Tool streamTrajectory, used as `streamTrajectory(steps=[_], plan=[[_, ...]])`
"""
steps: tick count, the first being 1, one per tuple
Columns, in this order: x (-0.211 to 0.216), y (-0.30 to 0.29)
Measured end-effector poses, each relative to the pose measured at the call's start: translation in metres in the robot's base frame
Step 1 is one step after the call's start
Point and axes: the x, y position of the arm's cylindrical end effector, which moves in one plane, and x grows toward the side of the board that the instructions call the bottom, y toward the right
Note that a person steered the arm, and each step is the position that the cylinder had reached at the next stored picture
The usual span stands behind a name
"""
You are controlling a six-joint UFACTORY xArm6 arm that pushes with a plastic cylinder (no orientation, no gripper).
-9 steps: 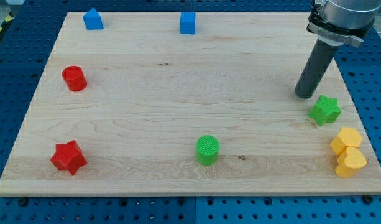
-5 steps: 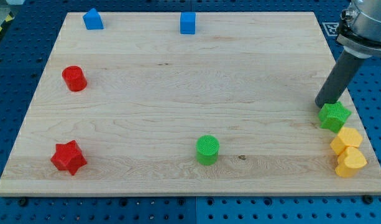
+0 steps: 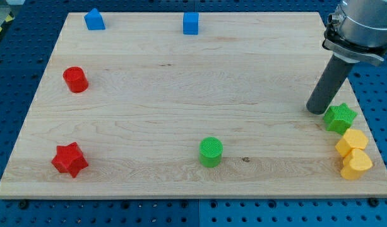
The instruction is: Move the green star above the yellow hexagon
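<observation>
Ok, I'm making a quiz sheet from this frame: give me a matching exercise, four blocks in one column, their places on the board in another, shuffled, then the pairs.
Blocks:
1. green star
2. red cylinder
3. green cylinder
4. red star

Places:
A. bottom-left corner of the view
B. right edge, just above the yellow blocks, with my tip just to its left
C. near the bottom edge, about midway across
D. left side, upper half

Pairs: 1-B, 2-D, 3-C, 4-A

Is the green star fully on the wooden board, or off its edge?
On the board. The green star lies inside the board's right edge, above the yellow blocks.
</observation>
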Motion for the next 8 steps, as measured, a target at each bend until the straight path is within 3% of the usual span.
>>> streamTrajectory(steps=[4,8], plan=[[0.022,0.016],[0.001,-0.016]])
